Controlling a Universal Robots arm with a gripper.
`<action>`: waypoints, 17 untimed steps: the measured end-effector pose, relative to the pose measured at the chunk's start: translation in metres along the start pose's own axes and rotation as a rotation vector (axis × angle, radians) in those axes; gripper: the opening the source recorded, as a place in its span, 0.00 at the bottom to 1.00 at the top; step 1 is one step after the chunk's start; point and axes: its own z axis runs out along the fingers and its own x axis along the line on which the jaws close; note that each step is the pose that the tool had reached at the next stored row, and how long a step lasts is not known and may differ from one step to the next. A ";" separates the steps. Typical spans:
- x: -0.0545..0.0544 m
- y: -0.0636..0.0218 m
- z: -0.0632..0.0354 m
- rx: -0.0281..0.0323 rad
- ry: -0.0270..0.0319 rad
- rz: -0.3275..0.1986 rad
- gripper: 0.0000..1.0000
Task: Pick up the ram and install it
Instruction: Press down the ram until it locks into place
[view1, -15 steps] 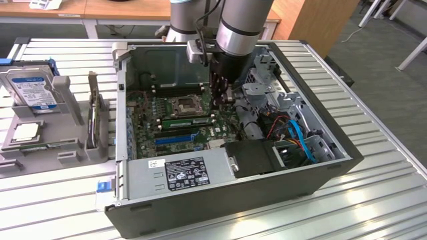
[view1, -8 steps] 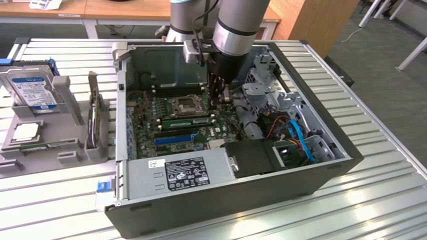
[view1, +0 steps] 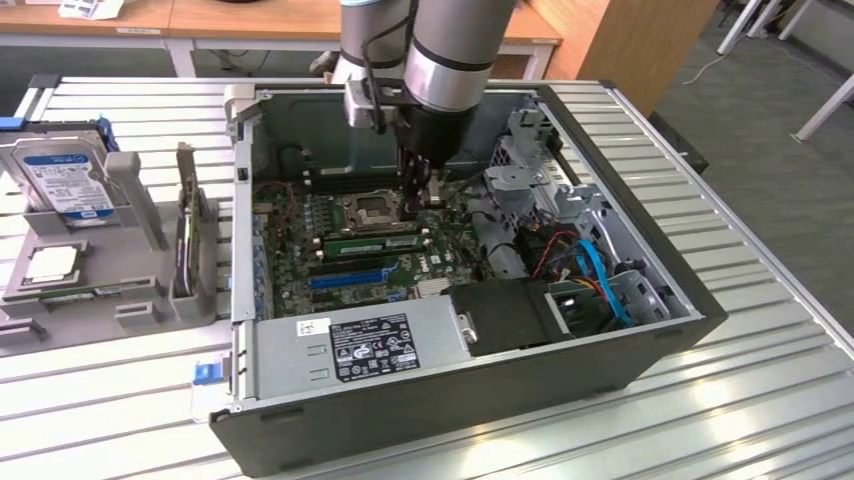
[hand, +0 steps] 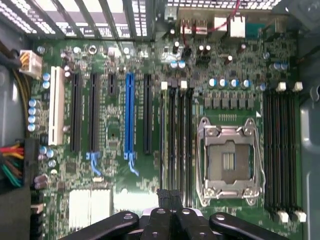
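While the long thin green ram stick (view1: 375, 243) stands upright in a slot on the green board (view1: 350, 262) beside the square silver chip holder (view1: 370, 209), the black jaws (view1: 430, 190) hang pinched shut just above, inside the open grey computer case (view1: 467, 400) on the slatted counter (view1: 747, 400).

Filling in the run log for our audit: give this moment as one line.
arm: inside case | gripper: shut, over memory slots | ram: standing in slot beside CPU socket
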 end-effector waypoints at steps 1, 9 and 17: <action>0.000 0.0025 0.0001 -0.0001 0.0000 0.000 0.10; 0.000 0.0174 0.0010 -0.0001 0.0002 0.000 0.10; 0.001 0.0316 0.0020 -0.0001 0.0002 0.000 0.10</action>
